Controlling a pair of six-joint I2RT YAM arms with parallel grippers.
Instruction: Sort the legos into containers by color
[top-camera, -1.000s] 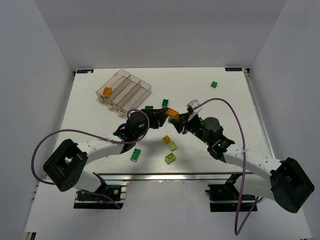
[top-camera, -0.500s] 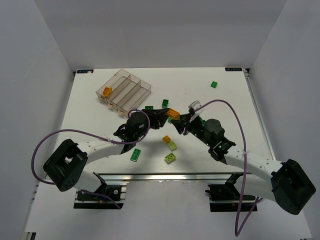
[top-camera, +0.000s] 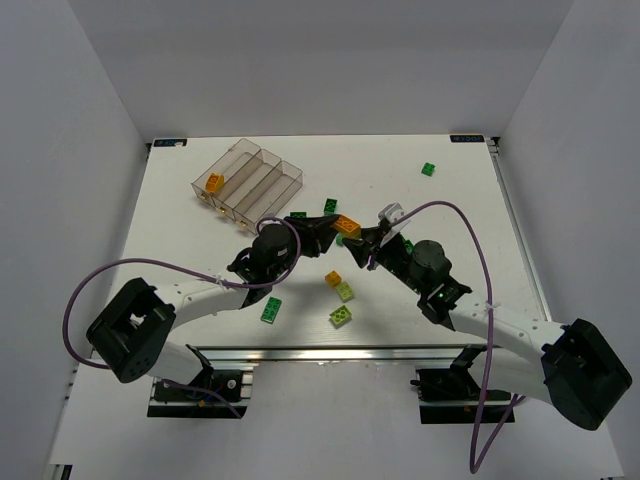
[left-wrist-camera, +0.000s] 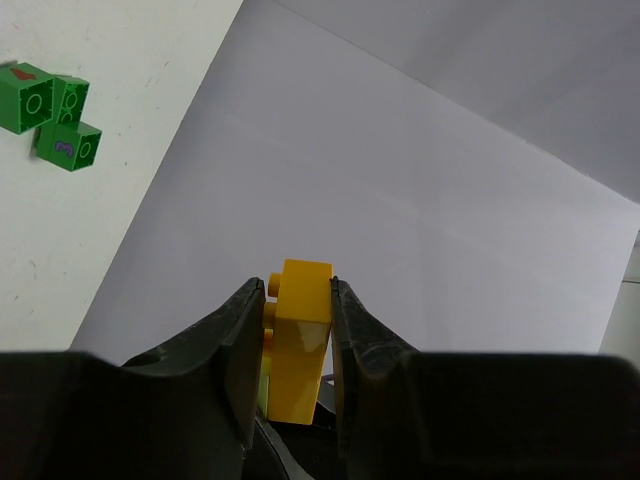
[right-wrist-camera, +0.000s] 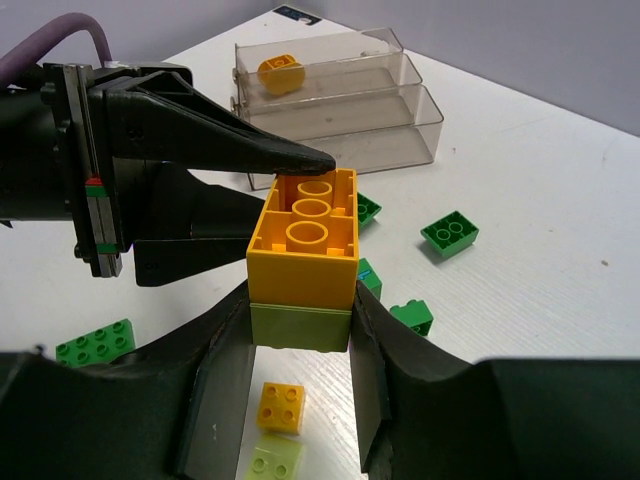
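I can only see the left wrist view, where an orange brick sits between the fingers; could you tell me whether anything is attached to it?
Observer: Yes, a lime green brick is stuck to the orange brick.
Operator: Thank you. Is anything holding that one?
Observer: The right gripper is shut on it.
Operator: And is any orange in the tray?
Observer: A second orange brick lies in an end compartment of the tray.
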